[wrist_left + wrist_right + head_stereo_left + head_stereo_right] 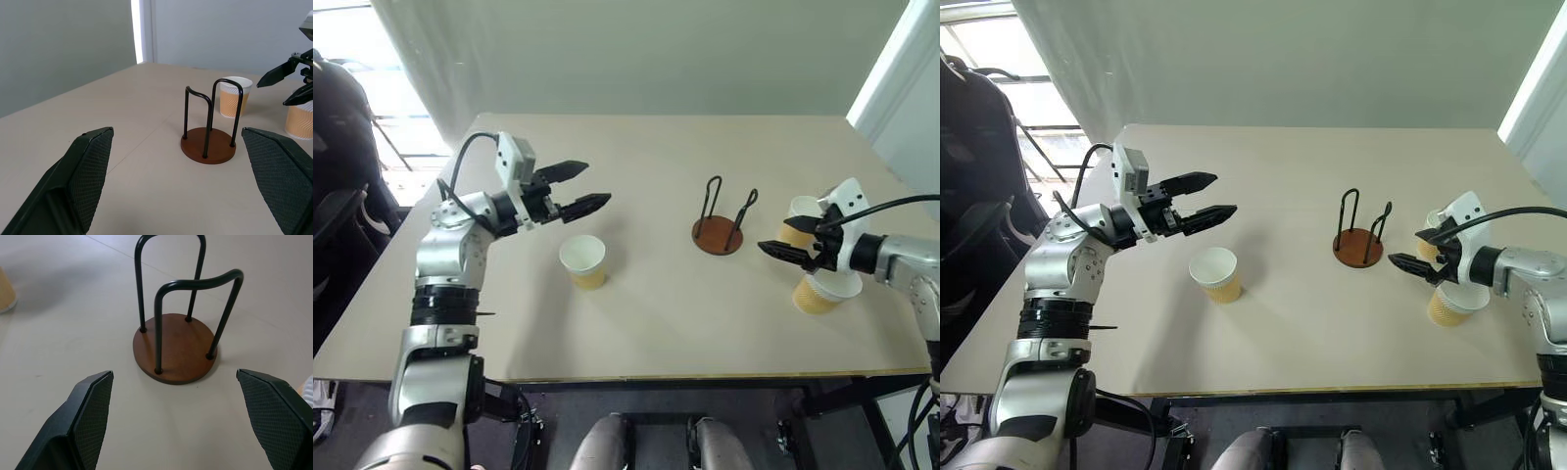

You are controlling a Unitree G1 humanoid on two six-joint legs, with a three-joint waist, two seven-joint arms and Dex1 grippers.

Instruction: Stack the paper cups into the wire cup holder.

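The wire cup holder (718,235) stands empty right of the table's middle, a brown disc with two black wire loops. One paper cup (583,261) stands upright left of centre. My left gripper (593,185) hovers open above and behind it, pointing toward the holder, nothing between its fingers. Two more paper cups stand at the right: one (800,217) partly hidden behind my right gripper (776,236), the other (819,294) just below that hand. The right gripper is open and empty, aimed at the holder (176,347) from a short way off.
The beige table (656,333) has its front edge near me and a wall along the far side. A dark chair (337,157) stands off the left end by a window. Bare tabletop lies between the left cup and the holder.
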